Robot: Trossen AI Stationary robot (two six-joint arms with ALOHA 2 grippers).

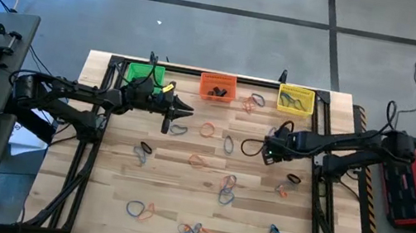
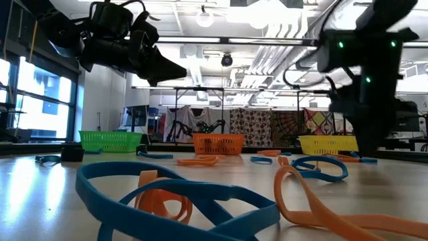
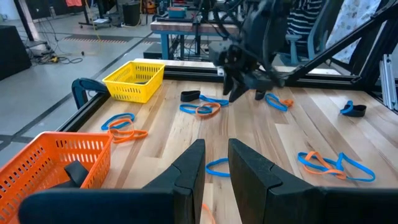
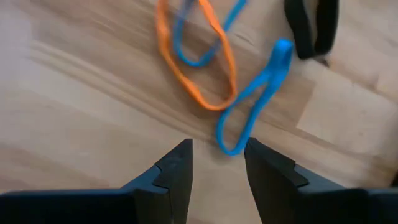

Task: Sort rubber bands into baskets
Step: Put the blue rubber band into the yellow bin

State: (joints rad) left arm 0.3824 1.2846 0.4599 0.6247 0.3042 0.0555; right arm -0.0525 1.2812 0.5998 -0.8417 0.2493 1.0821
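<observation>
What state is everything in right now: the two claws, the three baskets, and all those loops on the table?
Left gripper: slightly open, empty, raised near the orange basket.
Right gripper: open, empty, just over a blue rubber band.
Green basket: upright, contents hidden.
Orange basket: upright, dark bands inside.
Yellow basket: upright, a few bands inside.
Rubber bands: mostly scattered on the table.

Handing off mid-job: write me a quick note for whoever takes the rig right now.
Left gripper: raised near the orange basket, fingers slightly apart, empty.
Right gripper: open, pointing down over a blue band beside an orange band, nothing held.
Green basket, orange and yellow basket line the far edge.
Done: a few dark bands in baskets.
Left: most bands still scattered on the table.
</observation>
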